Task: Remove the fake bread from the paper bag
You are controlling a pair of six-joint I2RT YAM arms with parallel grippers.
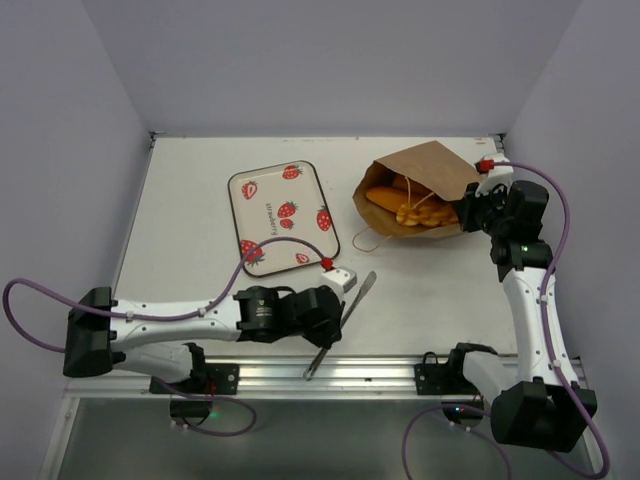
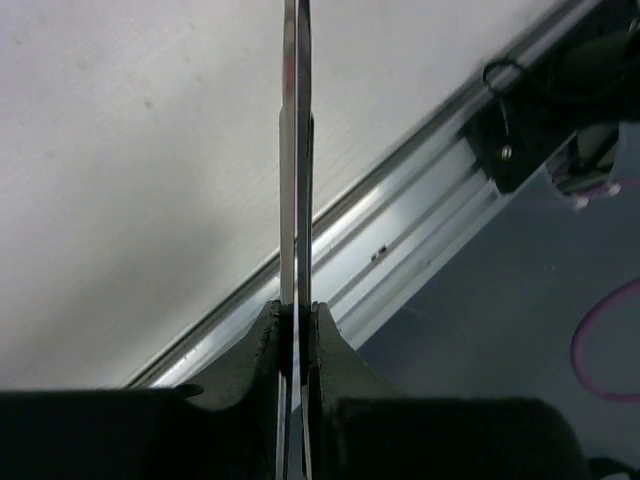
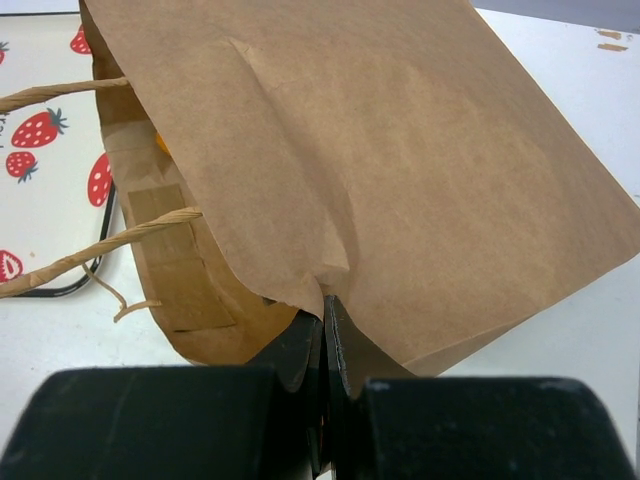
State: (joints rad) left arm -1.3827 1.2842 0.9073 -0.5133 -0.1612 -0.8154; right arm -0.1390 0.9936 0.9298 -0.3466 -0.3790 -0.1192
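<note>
The brown paper bag (image 1: pixel 432 172) lies on its side at the back right, mouth facing left. Glossy orange fake bread (image 1: pixel 408 206) shows inside the mouth. My right gripper (image 1: pixel 470 212) is at the bag's right side, shut on a pinched fold of its paper wall (image 3: pixel 324 300). The right wrist view is filled by the bag (image 3: pixel 400 150), with a sliver of orange bread (image 3: pixel 160 146) at the opening. My left gripper (image 1: pixel 335 322) sits near the table's front edge, shut on the silver tongs (image 1: pixel 345 318). In the left wrist view the tongs' thin blades (image 2: pixel 296 150) run up from the jaws (image 2: pixel 296 308).
A white tray printed with red strawberries (image 1: pixel 283 166) lies left of the bag, seen also past the bag's mouth (image 3: pixel 40 190). The bag's twisted paper handles (image 3: pixel 100 250) trail toward it. An aluminium rail (image 1: pixel 330 375) runs along the front edge.
</note>
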